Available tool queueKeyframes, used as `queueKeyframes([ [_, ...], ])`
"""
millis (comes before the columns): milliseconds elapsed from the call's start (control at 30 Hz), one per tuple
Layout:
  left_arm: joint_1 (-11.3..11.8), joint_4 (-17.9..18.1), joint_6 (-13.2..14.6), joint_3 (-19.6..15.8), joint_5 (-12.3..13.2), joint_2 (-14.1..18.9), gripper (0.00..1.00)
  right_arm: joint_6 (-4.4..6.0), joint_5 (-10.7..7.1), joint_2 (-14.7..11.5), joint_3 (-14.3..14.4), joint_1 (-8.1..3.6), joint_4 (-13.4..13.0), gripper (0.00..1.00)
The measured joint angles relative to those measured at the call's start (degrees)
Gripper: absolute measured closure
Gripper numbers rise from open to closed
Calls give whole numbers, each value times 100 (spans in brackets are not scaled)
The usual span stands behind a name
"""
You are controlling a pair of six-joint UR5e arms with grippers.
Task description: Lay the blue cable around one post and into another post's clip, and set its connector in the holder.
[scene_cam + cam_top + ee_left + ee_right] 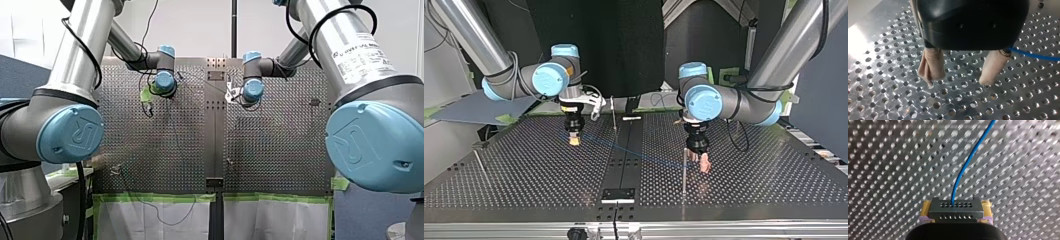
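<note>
Our right claw hangs low over the table at the top view's left. It is pinching the connector, a grey block with two rows of small holes, squeezed between the yellow pads, as the right wrist view shows plainly. The cable comes out of the connector's upper row of holes and curves away ahead of the claw, over the perforated plate.

In the top view the cable runs as a thin blue line from the right claw, across the dark middle strip, toward a slim upright post. We cannot tell whether it goes around the post or only passes beside it.

Our left claw hovers just beside that post, at the top view's right. Its two beige-wrapped fingers are spread wide, with bare table between them and their tips close above the holes. In the left wrist view the cable leads off from the outer side of one finger, not between the two. We cannot tell whether it touches that finger.
</note>
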Motion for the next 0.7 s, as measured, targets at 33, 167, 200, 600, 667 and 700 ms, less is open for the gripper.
queueKeyframes([
  [33, -6, 1, -1, -1, -2, 0, 0, 36, 2, 10, 59, -36, -59, 94],
  [167, -23, 3, 0, -1, -7, 2, 0, 131, 7, 93, 251, -154, -250, 94],
  [200, -25, 3, 1, -1, -8, 1, 0, 138, 9, 128, 296, -172, -296, 94],
  [600, -29, 5, 0, -1, -40, 1, 0, 129, 183, 716, 906, -255, -905, 94],
  [667, -29, 8, 2, -1, -42, -1, 0, 134, 223, 818, 1008, -261, -1008, 94],
  [700, -29, 8, 2, -1, -43, 0, 0, 133, 232, 864, 1053, -265, -1054, 94],
])
